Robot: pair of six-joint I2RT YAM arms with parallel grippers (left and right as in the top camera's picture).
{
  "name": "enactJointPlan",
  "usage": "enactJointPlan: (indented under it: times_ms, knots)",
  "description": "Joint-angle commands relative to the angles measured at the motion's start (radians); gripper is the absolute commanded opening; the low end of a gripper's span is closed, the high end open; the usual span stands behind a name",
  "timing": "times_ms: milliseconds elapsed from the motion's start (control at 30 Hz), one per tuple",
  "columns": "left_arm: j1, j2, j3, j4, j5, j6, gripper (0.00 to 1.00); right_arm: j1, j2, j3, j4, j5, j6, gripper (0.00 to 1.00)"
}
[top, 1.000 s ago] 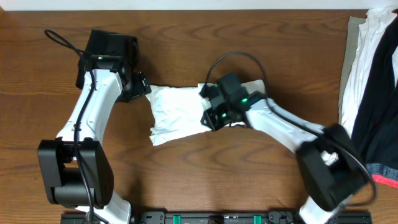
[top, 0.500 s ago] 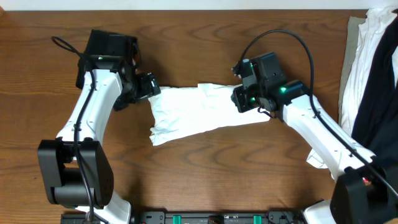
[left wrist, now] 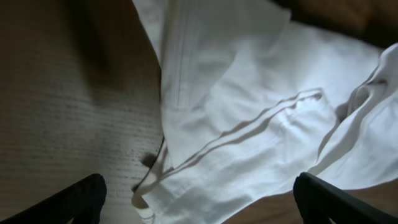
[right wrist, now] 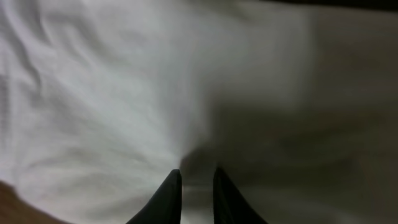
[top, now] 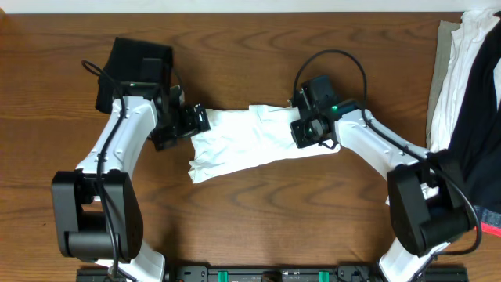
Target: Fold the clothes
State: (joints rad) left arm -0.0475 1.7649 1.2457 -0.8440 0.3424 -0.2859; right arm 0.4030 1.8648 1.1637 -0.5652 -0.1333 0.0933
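The clothes in play are a white T-shirt [top: 250,145], lying crumpled and partly folded across the middle of the wooden table [top: 250,47]. My left gripper [top: 196,124] sits at the shirt's left end, open wide. In the left wrist view its gripper [left wrist: 199,196] straddles a hemmed edge of the shirt [left wrist: 249,93] without touching it. My right gripper [top: 307,129] rests on the shirt's right part. In the right wrist view the gripper [right wrist: 198,180] is nearly closed, over the white fabric [right wrist: 93,93], with nothing pinched between its fingers. No chest print shows.
A pile of white and black garments [top: 470,102] lies along the table's right edge. Bare wood [left wrist: 56,112] lies to the left of the shirt. Both arm bases stand at the table's front edge.
The right gripper has moved right over the shirt and narrowed its jaws. The left gripper has slid right to the shirt's left end.
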Motion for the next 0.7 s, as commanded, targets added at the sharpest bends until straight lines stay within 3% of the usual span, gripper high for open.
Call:
enactJointPlan:
  times_ms: [0, 300, 667]
  knots:
    - [0.002, -0.02, -0.036, -0.005, 0.024, 0.021, 0.98, -0.009, 0.014, -0.006, 0.001, 0.006, -0.016, 0.16]
    - [0.002, -0.02, -0.183, 0.066, 0.024, -0.05, 0.98, -0.009, 0.014, -0.006, 0.005, -0.006, -0.015, 0.15]
    - [-0.037, -0.02, -0.258, 0.105, 0.025, -0.053, 0.98, -0.009, 0.014, -0.006, 0.005, -0.006, -0.011, 0.16]
